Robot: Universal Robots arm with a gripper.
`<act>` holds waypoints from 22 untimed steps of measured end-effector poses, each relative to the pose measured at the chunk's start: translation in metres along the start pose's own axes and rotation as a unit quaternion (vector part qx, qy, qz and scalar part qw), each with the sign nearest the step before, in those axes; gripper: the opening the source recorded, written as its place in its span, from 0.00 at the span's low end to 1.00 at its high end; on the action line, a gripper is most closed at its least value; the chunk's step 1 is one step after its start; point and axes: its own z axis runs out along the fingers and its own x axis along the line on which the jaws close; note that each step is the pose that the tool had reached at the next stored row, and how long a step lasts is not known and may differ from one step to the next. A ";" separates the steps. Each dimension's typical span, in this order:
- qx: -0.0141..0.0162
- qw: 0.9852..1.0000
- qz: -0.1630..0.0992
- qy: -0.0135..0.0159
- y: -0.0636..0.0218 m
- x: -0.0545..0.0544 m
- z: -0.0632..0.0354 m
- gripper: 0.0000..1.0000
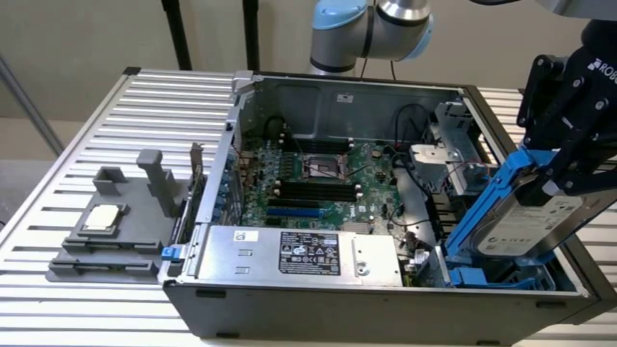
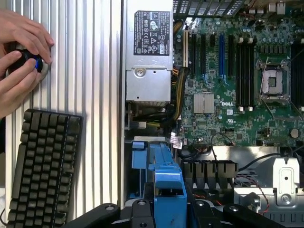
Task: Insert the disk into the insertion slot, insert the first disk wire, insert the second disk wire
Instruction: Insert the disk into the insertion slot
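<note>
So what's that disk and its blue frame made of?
The disk looks like metal: silver-grey with a dull shine, under a white printed label. Its blue frame looks like plastic: bright, even colour and smooth moulded edges.

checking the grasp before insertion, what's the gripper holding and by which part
The gripper holds the disk by its upper end, tilted, with the lower end down at the insertion slot.
</note>
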 end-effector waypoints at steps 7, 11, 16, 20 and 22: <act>0.000 1.000 0.000 -0.001 -0.0001 0.001 0.0007 0.32; 0.000 1.000 -0.001 -0.001 -0.0001 0.001 0.0011 0.32; 0.000 1.000 -0.001 -0.001 0.0006 0.002 0.0016 0.32; 0.000 1.000 -0.002 -0.001 0.0010 0.002 0.0021 0.32; 0.000 1.000 -0.003 -0.001 0.0012 0.003 0.0028 0.32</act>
